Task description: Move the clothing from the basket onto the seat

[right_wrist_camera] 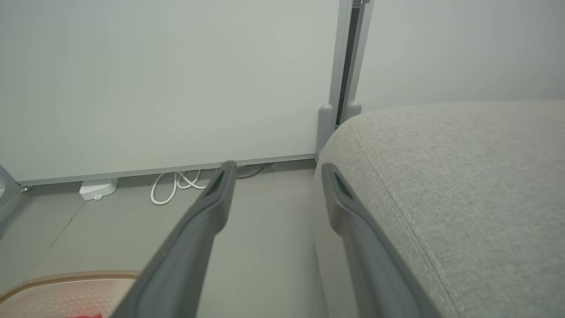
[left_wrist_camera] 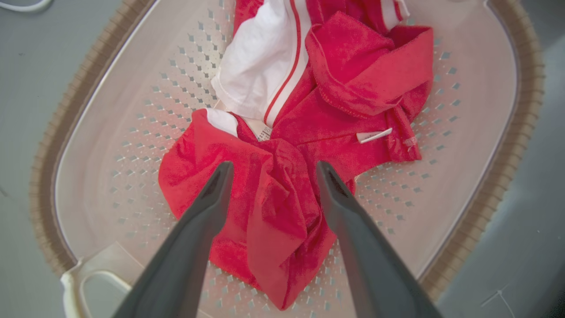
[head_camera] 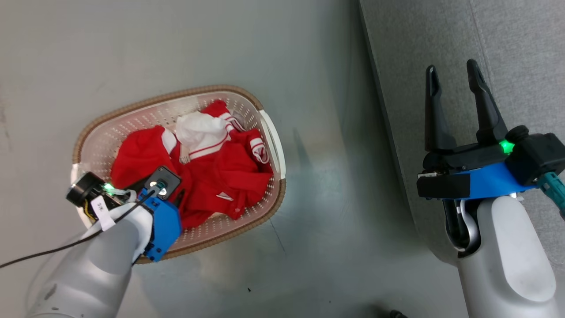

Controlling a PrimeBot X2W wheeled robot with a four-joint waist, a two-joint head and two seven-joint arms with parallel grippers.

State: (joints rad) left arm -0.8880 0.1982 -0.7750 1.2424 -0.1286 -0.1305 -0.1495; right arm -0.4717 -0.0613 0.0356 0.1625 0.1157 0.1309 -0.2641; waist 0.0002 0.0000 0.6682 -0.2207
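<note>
My left gripper (left_wrist_camera: 271,170) points down into the basket (left_wrist_camera: 481,110), spread astride the clothing (left_wrist_camera: 335,119) (gripping nothing); right gripper (head_camera: 451,68) gapes over the seat (head_camera: 521,39).

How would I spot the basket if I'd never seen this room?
Look at the grey floor beside the big light grey seat. The basket sits there, cream-white plastic full of little holes with a brown woven rim. It alone holds the red and white clothing.
</note>
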